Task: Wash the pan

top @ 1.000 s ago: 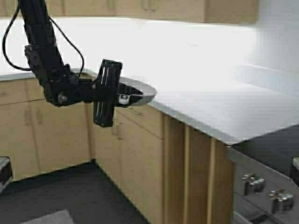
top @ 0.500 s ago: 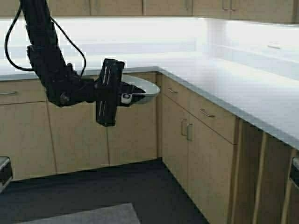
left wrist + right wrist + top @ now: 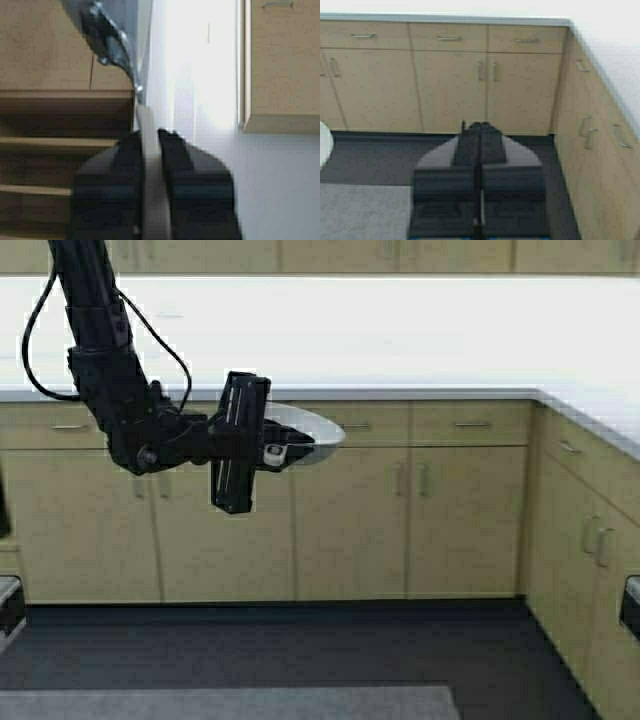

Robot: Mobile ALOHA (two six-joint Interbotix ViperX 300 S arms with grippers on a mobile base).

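My left gripper [image 3: 283,448] is shut on the short handle of the cream-white pan [image 3: 312,432] and holds it level in the air in front of the lower cabinets, just below the counter's edge. In the left wrist view the pale handle [image 3: 150,170] runs between the two dark fingers [image 3: 182,165], with the left gripper [image 3: 150,136] clamped on it. My right gripper [image 3: 480,128] shows in the right wrist view only, shut and empty, low over the dark floor.
A white countertop [image 3: 400,340] runs along the back and turns a corner at the right [image 3: 600,410]. Wooden cabinet doors [image 3: 350,520] stand below it. The floor [image 3: 330,650] is dark, with a grey rug [image 3: 250,705] at the front.
The robot has turned: the whole scene has shifted to the right, the stove has left the view and the counter corner now lies at the far right. The left gripper still holds the pan.
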